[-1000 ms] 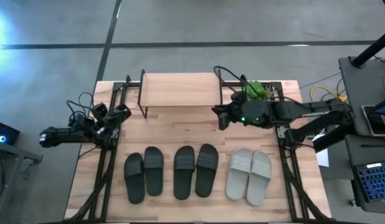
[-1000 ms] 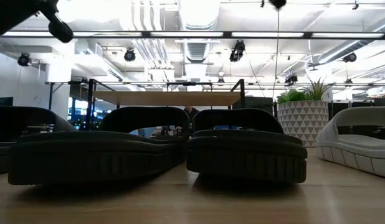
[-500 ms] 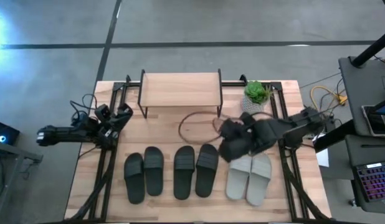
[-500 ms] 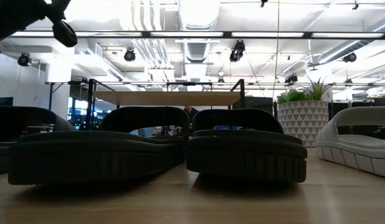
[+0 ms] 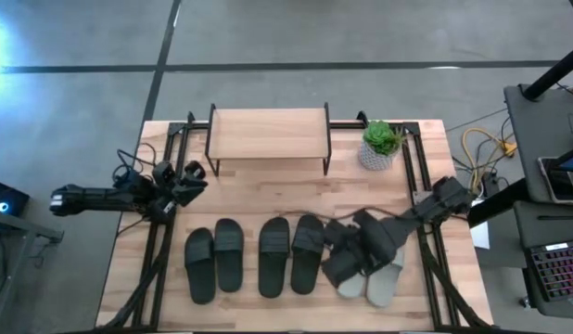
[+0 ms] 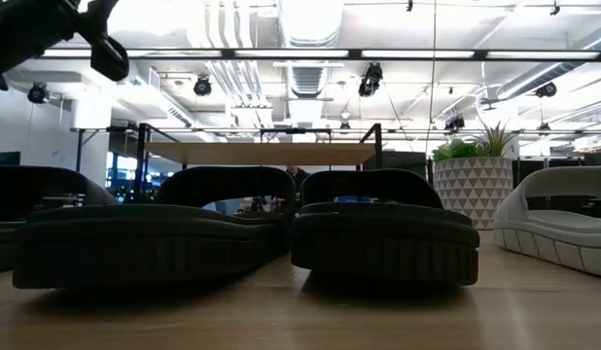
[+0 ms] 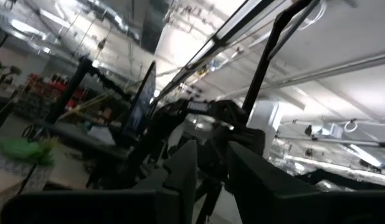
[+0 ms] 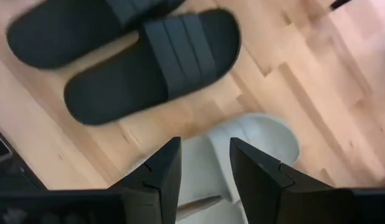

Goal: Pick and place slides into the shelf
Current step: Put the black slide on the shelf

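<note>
Three pairs of slides lie soles down in a row near the table's front edge: a black pair (image 5: 213, 261) at the left, a black pair (image 5: 291, 253) in the middle, and a pale grey pair (image 5: 385, 278) at the right. The shelf (image 5: 268, 134) stands at the far middle. My right gripper (image 5: 340, 263) hovers open, pointing steeply down, over the grey pair's left slide (image 8: 258, 134), fingers (image 8: 166, 171) clear of it. My left gripper (image 5: 192, 176) is open at the table's left edge, tipped upward, holding nothing.
A potted plant (image 5: 380, 145) in a white pot stands right of the shelf. Black metal frame rails (image 5: 161, 241) run along the table's left and right sides. Bare wood lies between the shelf and the row of slides.
My right gripper has swung from beside the shelf's right end toward the near edge, sinking and tipping from nearly level to pointing down over the grey pair. My left gripper has edged slightly toward the table's middle. The slides have not moved.
</note>
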You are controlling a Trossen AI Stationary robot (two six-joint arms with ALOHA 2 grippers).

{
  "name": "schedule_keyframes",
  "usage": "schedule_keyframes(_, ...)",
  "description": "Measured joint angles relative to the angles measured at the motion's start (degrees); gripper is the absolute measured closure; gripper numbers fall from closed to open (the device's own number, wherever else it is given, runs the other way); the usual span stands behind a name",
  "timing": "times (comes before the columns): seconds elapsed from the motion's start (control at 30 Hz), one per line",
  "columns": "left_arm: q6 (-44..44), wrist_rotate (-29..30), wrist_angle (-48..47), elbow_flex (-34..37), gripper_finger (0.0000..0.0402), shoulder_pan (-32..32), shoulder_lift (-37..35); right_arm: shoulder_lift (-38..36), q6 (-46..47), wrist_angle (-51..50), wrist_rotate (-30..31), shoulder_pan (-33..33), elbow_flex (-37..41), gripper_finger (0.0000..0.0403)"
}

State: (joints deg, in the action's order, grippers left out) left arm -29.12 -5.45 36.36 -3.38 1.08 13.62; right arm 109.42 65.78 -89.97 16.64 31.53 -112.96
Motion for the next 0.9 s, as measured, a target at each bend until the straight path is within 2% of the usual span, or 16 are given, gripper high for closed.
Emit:
schedule_keyframes(0.23,-0.4,-0.1,-1.0,-0.1,0.0327,0.0,1.5,1.5,11.0,-0.1,-1.8,3.2,3.4,0.0273)
schedule_keyframes(0.4,-0.4,-0.3,-1.0,-0.4,0.0327,0.0,1.6,1.5,13.6,0.1,-2.0,4.0,4.2,0.0275)
schedule_keyframes(0.5,-0.3,-0.3,-1.8,-0.3,0.0327,0.0,1.6,1.9,9.6,0.1,-1.3,3.8,4.7,0.0275)
schedule_keyframes(0.73,1.7,-3.5,-7.4,-3.0,0.0327,0.0,3.1,8.4,-9.4,1.1,-0.3,3.8,4.5,0.0275)
schedule_keyframes(0.9,7.9,-3.5,-25.5,-8.3,0.0327,0.0,3.1,14.8,-13.8,2.7,2.6,3.7,0.9,0.0275)
